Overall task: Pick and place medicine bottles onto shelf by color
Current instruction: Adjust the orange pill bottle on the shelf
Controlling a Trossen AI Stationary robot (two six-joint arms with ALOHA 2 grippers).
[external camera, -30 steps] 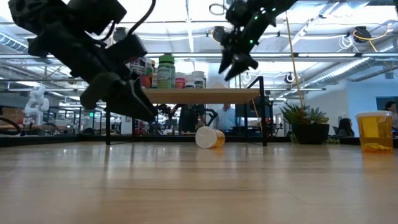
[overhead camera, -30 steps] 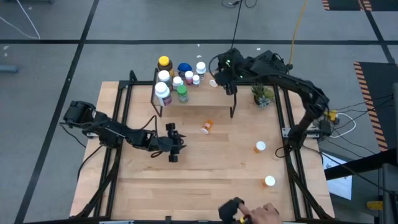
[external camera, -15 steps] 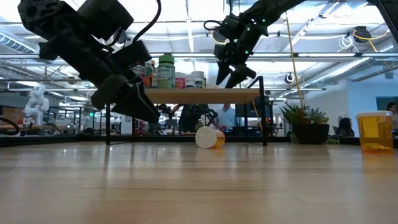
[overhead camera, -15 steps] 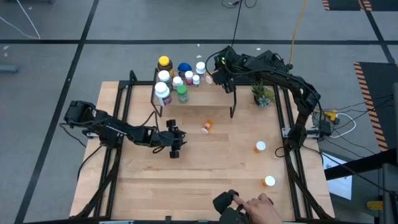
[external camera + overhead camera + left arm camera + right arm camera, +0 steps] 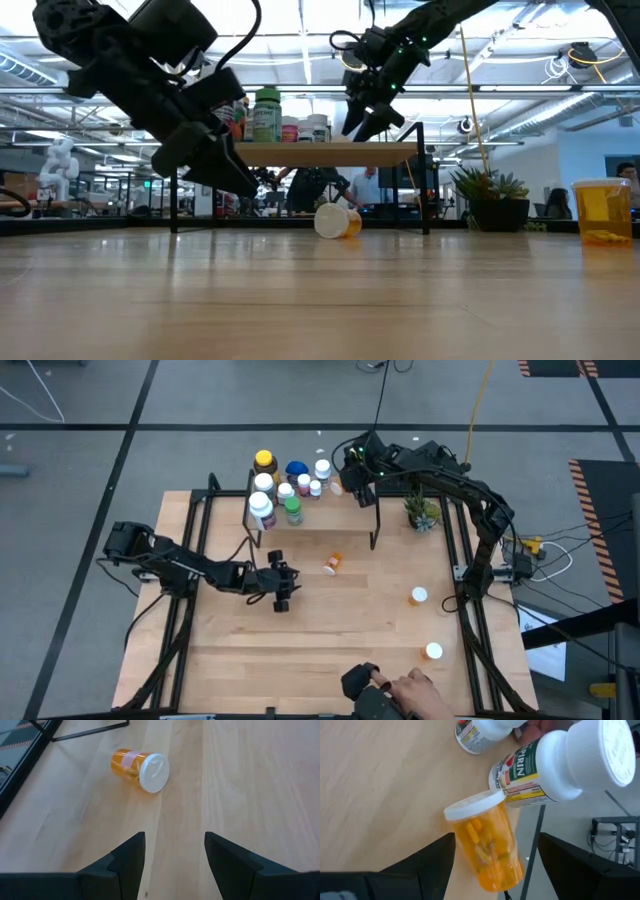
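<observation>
The shelf (image 5: 350, 520) stands at the table's far side, with several medicine bottles (image 5: 285, 488) upright on its left part. My right gripper (image 5: 345, 482) hangs over the shelf's far edge, just right of them. It is shut on an orange, white-capped bottle (image 5: 487, 845). Another orange bottle (image 5: 140, 765) lies on its side on the table. My left gripper (image 5: 281, 589) stands open a little short of it, above the table, with nothing between its fingers (image 5: 127, 860). My right gripper has the orange bottle's body (image 5: 470, 855) between its two fingers, which lie along the bottle and slant down from the table's right. The white cap (image 5: 472, 805) reaches beyond the fingertips. The bottle is tilted over the shelf (image 5: 380, 795); whether it touches it, I cannot tell.
Two more orange bottles (image 5: 418, 596) (image 5: 433, 651) stand on the table's right part. A potted plant (image 5: 422, 512) sits right of the shelf. A person's hand (image 5: 410, 690) holds a dark object at the near edge. A white bottle (image 5: 555, 765) stands close beside the held one.
My right gripper has carried the orange bottle a little toward the table's left and down, closer to the bottles on the shelf. My left gripper has edged toward the lying orange bottle. The hand at the near edge has shifted left.
</observation>
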